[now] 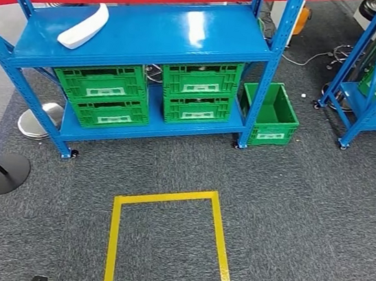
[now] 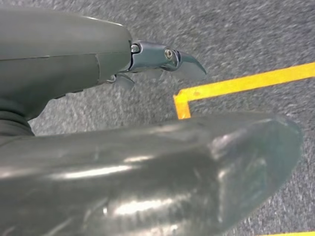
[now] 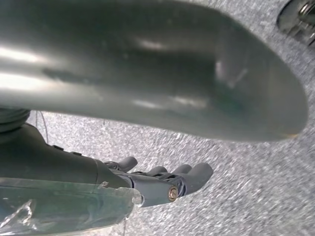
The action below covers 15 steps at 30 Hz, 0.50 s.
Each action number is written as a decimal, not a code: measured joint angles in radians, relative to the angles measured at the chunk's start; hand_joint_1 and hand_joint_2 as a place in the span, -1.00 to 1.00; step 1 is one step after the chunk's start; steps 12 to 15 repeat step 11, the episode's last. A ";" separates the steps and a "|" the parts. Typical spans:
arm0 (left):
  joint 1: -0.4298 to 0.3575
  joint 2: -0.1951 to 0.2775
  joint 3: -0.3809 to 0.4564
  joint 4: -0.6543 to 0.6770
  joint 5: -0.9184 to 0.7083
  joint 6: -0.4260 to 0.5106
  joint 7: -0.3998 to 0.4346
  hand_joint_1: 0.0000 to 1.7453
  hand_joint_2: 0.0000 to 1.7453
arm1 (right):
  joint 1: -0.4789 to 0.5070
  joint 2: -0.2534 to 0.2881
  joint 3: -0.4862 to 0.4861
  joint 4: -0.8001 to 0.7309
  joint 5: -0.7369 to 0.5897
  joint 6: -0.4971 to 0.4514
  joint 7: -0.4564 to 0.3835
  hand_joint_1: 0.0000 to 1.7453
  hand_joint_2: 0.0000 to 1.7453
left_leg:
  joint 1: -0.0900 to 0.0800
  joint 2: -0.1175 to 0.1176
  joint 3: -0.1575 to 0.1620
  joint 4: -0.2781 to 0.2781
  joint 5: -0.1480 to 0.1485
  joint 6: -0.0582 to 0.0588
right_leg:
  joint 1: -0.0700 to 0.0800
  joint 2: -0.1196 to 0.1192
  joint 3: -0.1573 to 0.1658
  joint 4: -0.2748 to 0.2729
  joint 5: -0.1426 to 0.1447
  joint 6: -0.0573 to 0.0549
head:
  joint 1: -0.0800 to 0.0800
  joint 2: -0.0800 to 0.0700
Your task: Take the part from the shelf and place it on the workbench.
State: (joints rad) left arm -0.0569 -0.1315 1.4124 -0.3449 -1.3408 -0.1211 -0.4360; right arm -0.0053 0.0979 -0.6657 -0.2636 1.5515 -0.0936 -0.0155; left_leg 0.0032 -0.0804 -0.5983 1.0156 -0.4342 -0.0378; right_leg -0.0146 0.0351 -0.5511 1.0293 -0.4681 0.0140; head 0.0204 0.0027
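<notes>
Part: white curved part (image 1: 84, 26) lies on the blue shelf's (image 1: 152, 35) top board, far left.
My left hand (image 2: 148, 162): hangs over carpet by yellow floor tape (image 2: 241, 84); fingers apart, holding nothing (thumb blurs the view).
My right hand (image 3: 159, 98): fingers (image 3: 174, 182) apart, empty.
Below: green crates (image 1: 103, 93), partly hidden under the board.
</notes>
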 joint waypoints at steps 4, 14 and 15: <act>-0.009 -0.001 -0.005 0.002 -0.003 0.001 0.000 -1.00 -1.00 | -0.001 0.000 -0.035 0.000 -0.035 0.046 0.029 -1.00 -1.00 | -0.001 0.064 -0.110 0.235 -0.117 -0.011 | 0.005 -0.038 -0.005 -0.002 0.001 -0.011 | -0.006 0.000; -0.010 0.006 -0.012 0.003 -0.007 0.004 0.001 -1.00 -1.00 | -0.010 0.001 -0.087 0.001 -0.071 0.103 0.060 -1.00 -1.00 | -0.006 0.082 0.031 -0.010 0.001 0.012 | 0.012 -0.059 -0.004 0.002 -0.001 -0.001 | -0.006 0.000; -0.010 0.006 -0.012 0.003 -0.007 0.004 0.001 -1.00 -1.00 | -0.010 0.001 -0.087 0.001 -0.071 0.103 0.060 -1.00 -1.00 | -0.006 0.082 0.031 -0.010 0.001 0.012 | 0.012 -0.059 -0.004 0.002 -0.001 -0.001 | -0.006 0.000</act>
